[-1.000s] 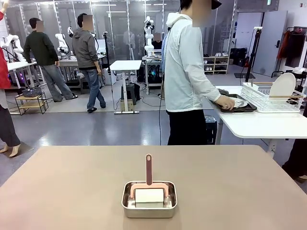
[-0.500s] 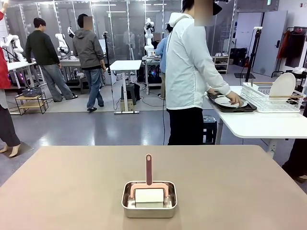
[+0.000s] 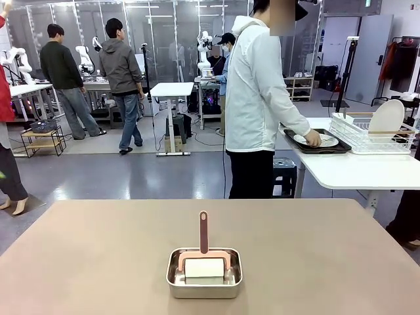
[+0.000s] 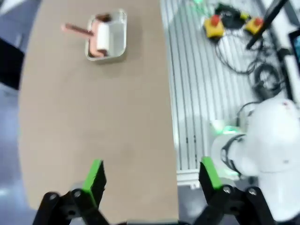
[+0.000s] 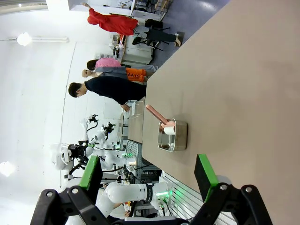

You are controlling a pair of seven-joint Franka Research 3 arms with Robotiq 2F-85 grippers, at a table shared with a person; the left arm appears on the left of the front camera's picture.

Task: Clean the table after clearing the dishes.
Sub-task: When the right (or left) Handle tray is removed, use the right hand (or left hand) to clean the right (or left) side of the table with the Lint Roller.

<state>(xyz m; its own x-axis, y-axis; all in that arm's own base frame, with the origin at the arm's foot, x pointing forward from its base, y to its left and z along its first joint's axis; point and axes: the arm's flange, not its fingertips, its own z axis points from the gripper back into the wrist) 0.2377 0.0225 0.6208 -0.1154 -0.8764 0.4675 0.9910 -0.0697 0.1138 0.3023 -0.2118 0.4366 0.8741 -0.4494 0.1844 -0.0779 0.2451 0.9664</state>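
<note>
Now, table: large matte taupe-brown table point(image 3: 92, 256), bare apart from one pan near the robot-side middle.
Dishes: round cream-white plate point(image 3: 328, 141) on dark brown tray point(image 3: 325, 151), on white side table point(image 3: 354, 174) at far right, well apart from the brown table; cutlery too small to tell.
Person: hand point(image 3: 312, 138) rests on the plate, body turned to the side table.
Pan: small rectangular steel pan point(image 3: 204, 291) holds pink-handled roller with white roll, handle sticking past the far rim.
Left gripper point(image 4: 152, 171): green pads spread wide, nothing between them, above the robot-side table edge, pan well apart.
Right gripper point(image 5: 147, 171): spread wide, holding nothing, raised over the table.
Room: open top all round the pan.
Left wrist view adds: grey slatted floor past the edge, yellow boxes point(image 4: 213, 26) with red buttons, white arm base point(image 4: 262, 140).
Right wrist view adds: scene rolled sideways, people beyond the table's far edge.
</note>
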